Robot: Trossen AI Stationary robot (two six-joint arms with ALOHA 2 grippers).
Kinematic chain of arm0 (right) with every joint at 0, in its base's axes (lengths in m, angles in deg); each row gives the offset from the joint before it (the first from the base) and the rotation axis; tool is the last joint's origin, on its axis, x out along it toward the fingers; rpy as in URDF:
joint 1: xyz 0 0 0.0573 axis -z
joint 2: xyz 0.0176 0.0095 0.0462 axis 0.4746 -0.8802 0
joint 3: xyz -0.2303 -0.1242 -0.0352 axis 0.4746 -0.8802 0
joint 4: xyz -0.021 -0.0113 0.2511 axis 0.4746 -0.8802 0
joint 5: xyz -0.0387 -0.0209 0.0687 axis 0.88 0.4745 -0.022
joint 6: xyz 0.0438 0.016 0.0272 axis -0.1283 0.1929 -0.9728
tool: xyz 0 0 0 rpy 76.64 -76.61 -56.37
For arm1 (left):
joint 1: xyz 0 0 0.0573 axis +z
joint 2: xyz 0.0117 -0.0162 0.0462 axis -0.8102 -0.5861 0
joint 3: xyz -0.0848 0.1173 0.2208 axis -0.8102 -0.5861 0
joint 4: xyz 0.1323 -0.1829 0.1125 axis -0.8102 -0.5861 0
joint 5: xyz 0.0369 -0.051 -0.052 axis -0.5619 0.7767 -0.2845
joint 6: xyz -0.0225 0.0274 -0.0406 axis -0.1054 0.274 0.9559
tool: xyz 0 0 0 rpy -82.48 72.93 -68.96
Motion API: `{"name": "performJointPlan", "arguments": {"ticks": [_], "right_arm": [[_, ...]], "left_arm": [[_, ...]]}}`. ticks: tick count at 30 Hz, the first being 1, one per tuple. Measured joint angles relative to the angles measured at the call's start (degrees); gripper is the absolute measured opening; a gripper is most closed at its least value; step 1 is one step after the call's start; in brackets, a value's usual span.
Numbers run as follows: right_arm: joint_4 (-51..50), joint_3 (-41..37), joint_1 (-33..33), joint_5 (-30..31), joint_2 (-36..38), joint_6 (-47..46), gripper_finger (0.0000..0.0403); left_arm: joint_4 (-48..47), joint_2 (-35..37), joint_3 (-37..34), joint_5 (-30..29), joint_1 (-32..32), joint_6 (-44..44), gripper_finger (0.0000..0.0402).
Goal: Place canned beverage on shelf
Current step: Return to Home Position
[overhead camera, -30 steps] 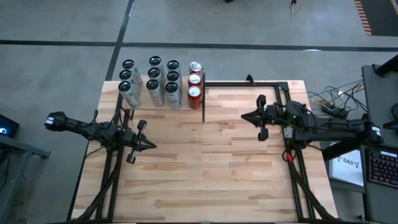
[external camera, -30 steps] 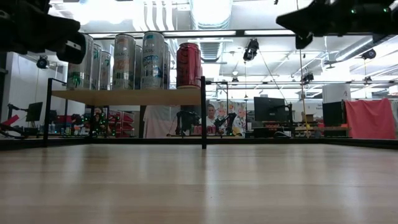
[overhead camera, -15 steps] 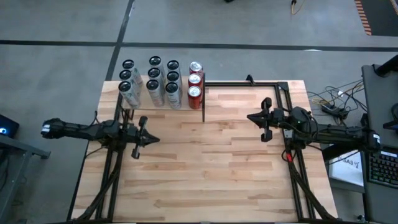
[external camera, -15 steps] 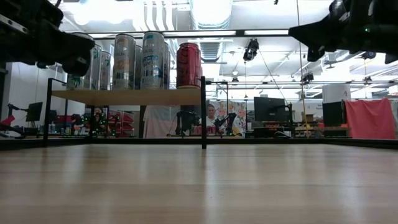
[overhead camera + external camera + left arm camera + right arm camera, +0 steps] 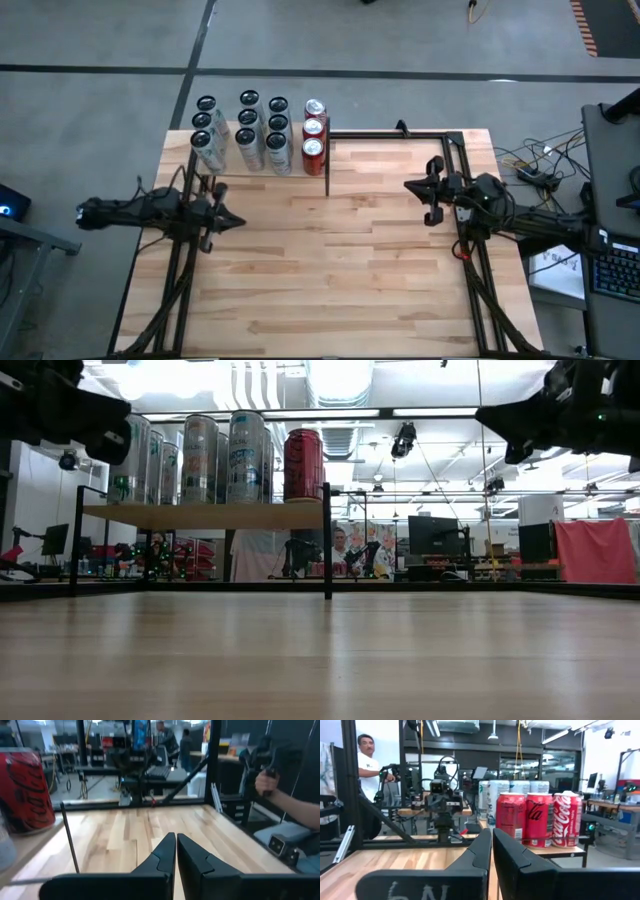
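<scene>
Left gripper (image 5: 225,221) and right gripper (image 5: 415,187) are hanging clenched and empty over the table (image 5: 350,280); we are seeing the cans (image 5: 258,130) standing upright on the shelf (image 5: 200,515), nearer our left arm.

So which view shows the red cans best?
Right wrist view: all three red cans stand side by side, labels showing. High view shows mainly tops; low view one, hiding the rest; left wrist one, cropped.

In the low view the left arm (image 5: 60,410) hides part of the leftmost tall can (image 5: 135,475) on the shelf (image 5: 200,515), both it and the right arm (image 5: 570,415) run off the top edge, and the left wrist view crops a blurred red can (image 5: 25,790).
</scene>
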Motion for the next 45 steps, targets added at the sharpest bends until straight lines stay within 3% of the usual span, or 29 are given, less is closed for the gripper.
{"name": "performJointPlan", "arguments": {"ticks": [6, 13, 19, 27, 33, 37, 42, 45], "right_arm": [[0.6, -2.2, 2.3, -0.6, 0.8, -0.6, 0.0009], [0.4, -2.5, 4.1, -8.1, 1.1, 1.2, 0.0009], [-0.1, -3.2, 4.1, -8.3, 1.0, 1.7, 0.0009], [-5.7, -3.3, 4.1, -8.8, 0.7, 3.5, 0.0009], [-3.3, -3.3, 4.1, -9.4, 0.7, 3.1, 0.0009], [-6.6, -3.3, 4.1, -8.1, 0.5, 4.1, 0.0009], [-6.5, -3.3, 4.1, 2.0, 0.5, 6.9, 0.0009], [-6.5, -3.3, 4.1, 1.7, 0.5, 6.3, 0.0009]], "left_arm": [[0.7, 1.3, -2.1, -0.1, 0.1, -0.1, 0.0000], [7.6, 1.8, -6.6, -0.3, 0.1, 0.4, 0.0000], [12.1, 1.7, -8.8, 1.0, 0.1, 0.9, 0.0000], [11.0, 1.4, -8.8, 1.0, 0.1, 0.1, 0.0000], [10.9, 1.5, -8.7, -1.4, 0.1, 0.2, 0.0000], [10.9, 1.2, -8.7, -2.0, 0.1, 0.4, 0.0000], [10.9, 1.1, -8.7, -2.0, 0.1, 1.4, 0.0000], [10.9, 1.1, -8.7, -2.0, 0.1, 2.7, 0.0000]]}}
